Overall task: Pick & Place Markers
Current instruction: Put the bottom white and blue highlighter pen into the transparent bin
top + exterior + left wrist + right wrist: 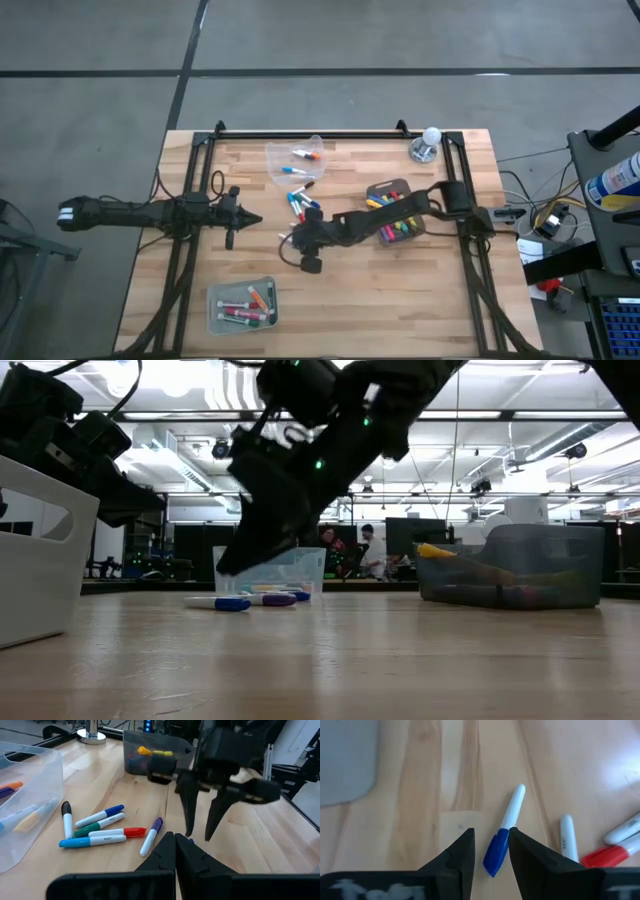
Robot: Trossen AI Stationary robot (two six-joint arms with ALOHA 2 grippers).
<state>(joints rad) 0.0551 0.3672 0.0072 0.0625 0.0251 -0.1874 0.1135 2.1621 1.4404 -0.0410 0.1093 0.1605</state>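
At the centre of the high view the right pincer (491,851) is still above a blue-capped marker (504,836) lying on the tabletop (400,290), jaws narrow but not clamped, so an off-centre squeeze could likely flick it toward nearby markers (97,827).

Loose markers (100,827) flat on wood
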